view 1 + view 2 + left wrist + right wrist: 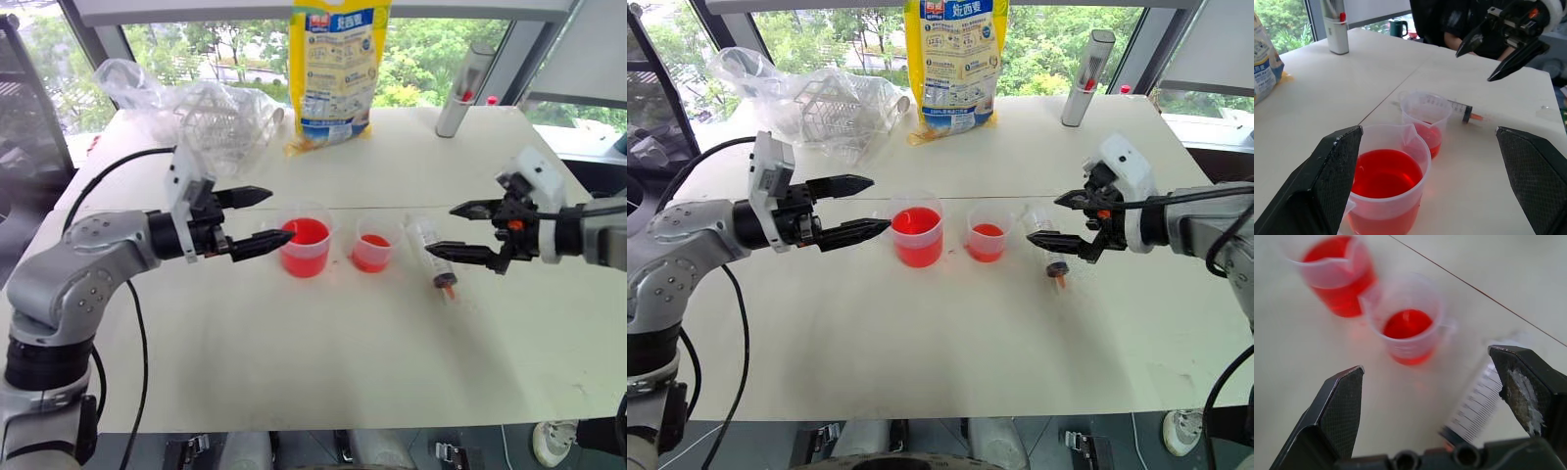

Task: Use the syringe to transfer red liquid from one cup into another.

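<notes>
A crumpled clear plastic bag (211, 113) lies well behind and to the left of the wide beaker (305, 247), with a glossy yellow printed pouch (338, 69) standing behind the beaker. The left gripper (257, 219) hangs just left of the beaker, its two black textured fingers spread wide and grasping nothing. The beaker is clear, round plastic with a pouring lip, holding bright translucent red liquid (306, 233) well up its wall. Just right of the beaker stands the narrower clear cup (373, 245) with a flared rim and a shallow pool of red. The syringe (435, 257) lies flat on the pale matte table (323, 343), right of the beaker beyond the cup, a clear graduated barrel with an orange tip. The right gripper (451, 230) hovers over the syringe, fingers released and apart. A white plastic holder (462, 90) stands far behind, to the right of the beaker.
</notes>
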